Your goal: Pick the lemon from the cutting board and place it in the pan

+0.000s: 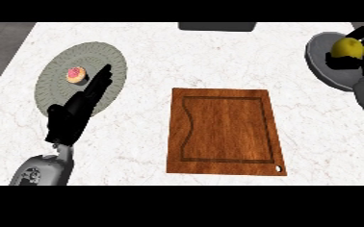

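Over the pan (321, 63) at the far right of the worktop (213, 53), the right robot hand (346, 61) was curled round the lemon (348, 47), its dark fingers showing just beneath the yellow fruit. The lemon sat up inside the grey pan's bowl, close against that hand, and I could not tell whether it was touching the pan's bottom or hanging just clear of it. A bit of grey forearm showed at the picture's right edge, below the pan.

Well to the left of that hand lay the wooden cutting board (226, 131), flat on the pale marbled worktop, with nothing on it; a routed groove ran round its face, and a small hole sat in its near right corner.

Further left again, the left robot hand (78, 110) stretched out with its fingers straight and holding nothing, its grey forearm coming up from the lower left corner. The fingertips reached over the near right part of a round grey-green plate (64, 72), and just beyond and to the left of those fingertips a small pink-topped cupcake (77, 74) stood on the plate, near the hand but seemingly not touched by it.

At the far edge of the worktop, beyond the board, a dark grey oblong object (215, 26) lay partly cut off by the view, and I could not make out what it was.
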`<act>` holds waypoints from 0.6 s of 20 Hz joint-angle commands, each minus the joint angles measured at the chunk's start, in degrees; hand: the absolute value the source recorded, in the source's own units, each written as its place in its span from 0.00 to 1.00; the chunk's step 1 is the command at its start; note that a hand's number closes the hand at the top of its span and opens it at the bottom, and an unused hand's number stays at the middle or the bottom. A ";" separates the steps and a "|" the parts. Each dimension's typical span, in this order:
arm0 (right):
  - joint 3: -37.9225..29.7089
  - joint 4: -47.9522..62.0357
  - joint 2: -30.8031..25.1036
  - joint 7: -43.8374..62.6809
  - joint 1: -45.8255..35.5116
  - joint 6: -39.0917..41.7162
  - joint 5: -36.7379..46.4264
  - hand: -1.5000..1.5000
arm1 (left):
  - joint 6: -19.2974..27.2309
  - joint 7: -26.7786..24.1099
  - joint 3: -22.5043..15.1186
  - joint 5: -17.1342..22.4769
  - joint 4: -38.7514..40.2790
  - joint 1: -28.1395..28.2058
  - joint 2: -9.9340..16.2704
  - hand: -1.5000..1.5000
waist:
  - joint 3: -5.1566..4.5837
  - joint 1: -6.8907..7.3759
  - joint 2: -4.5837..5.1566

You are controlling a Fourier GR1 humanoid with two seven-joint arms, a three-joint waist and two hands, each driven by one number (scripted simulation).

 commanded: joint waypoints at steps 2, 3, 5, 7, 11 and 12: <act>-2.96 9.88 -3.70 -6.80 -5.24 -0.14 -1.20 1.00 | -0.42 1.24 -0.06 -0.31 -2.86 1.30 -0.11 0.50 | 0.03 0.52 0.09; -4.17 11.34 -2.70 -9.03 -2.98 -2.47 -2.20 1.00 | -0.30 0.59 -1.25 -1.33 -1.83 1.81 -0.72 0.50 | 0.06 0.60 0.26; -4.58 13.13 -4.91 -10.14 -5.13 -0.65 -2.21 1.00 | -0.97 0.51 0.22 -0.39 -0.56 -0.27 -0.49 0.50 | 0.05 0.52 0.31; -5.32 17.83 -6.08 3.34 -4.55 1.33 -1.50 1.00 | -0.75 0.78 -0.20 -0.72 -0.97 -1.12 -0.36 0.50 | 0.02 1.72 0.95; -4.73 21.08 -6.68 0.44 -5.18 9.94 -1.76 0.00 | -0.15 0.64 -0.84 -1.50 -0.07 -2.54 -1.51 0.50 | 0.24 2.16 1.30; -5.94 20.67 -8.42 -1.53 -5.22 11.38 -2.98 0.00 | -1.77 -0.63 0.90 0.45 0.31 -2.51 -0.40 0.50 | 0.26 2.22 1.38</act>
